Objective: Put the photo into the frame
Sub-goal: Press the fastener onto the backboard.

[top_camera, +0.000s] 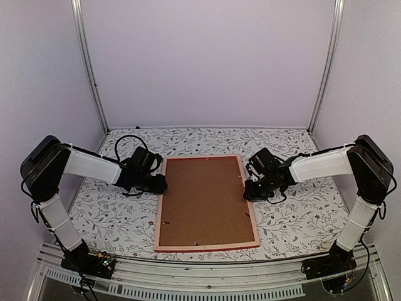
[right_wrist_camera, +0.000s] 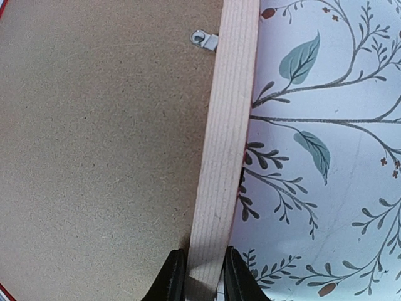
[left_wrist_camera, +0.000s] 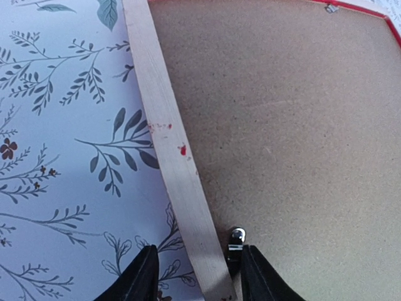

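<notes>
Right hand [right_wrist_camera: 202, 266] clamps frame [right_wrist_camera: 229, 125] rail, left hand [left_wrist_camera: 199, 257] — slack — straddles opposite rail

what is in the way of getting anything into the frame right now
The brown backing board fills the whole opening of the frame, lying inside its rails, with small metal clips at the rails. The photo is not in view.

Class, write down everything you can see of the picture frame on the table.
The frame lies flat, back up, on the leaf-patterned tablecloth. Its thin rails are pale wood with red showing at the edges, and a brown backing board fills it, with small metal clips at the rails. The right gripper pinches its right rail; the left gripper straddles the left rail, open.
</notes>
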Robot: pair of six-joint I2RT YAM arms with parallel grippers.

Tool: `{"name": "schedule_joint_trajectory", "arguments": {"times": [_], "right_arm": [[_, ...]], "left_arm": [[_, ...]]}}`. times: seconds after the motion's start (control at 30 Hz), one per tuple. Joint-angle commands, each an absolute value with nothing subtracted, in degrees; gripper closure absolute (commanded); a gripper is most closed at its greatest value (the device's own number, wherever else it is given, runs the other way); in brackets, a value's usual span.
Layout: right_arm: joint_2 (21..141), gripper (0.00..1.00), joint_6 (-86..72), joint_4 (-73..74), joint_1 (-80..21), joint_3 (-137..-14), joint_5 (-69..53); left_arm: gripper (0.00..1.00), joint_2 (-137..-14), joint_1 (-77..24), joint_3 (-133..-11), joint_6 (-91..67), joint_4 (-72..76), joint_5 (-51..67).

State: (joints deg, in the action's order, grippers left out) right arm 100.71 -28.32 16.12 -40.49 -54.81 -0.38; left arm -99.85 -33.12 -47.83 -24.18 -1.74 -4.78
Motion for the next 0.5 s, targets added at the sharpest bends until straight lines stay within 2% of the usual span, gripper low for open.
{"name": "schedule_joint_trajectory", "arguments": {"times": [0.0, 0.07, 0.17, 0.47], "right_arm": [[102.1, 0.79, -26.2, 19.8, -40.5, -54.0, -0.3], [102.0, 0.79, -26.2, 19.8, -40.5, -53.9, -0.3], [102.0, 0.79, -26.3, 19.7, -40.5, -53.9, -0.4], [102.3, 0.79, -26.3, 19.5, -40.5, -53.9, -0.5]], "left_arm": [[0.53, -99.8, -32.0, -48.3, -23.7, -6.3, -6.5], [0.50, -99.9, -31.9, -48.1, -24.0, -5.8, -5.1], [0.38, -100.0, -31.7, -48.1, -24.4, -5.5, -3.8], [0.36, -97.7, -30.5, -46.7, -25.0, -3.8, -1.7]]}}
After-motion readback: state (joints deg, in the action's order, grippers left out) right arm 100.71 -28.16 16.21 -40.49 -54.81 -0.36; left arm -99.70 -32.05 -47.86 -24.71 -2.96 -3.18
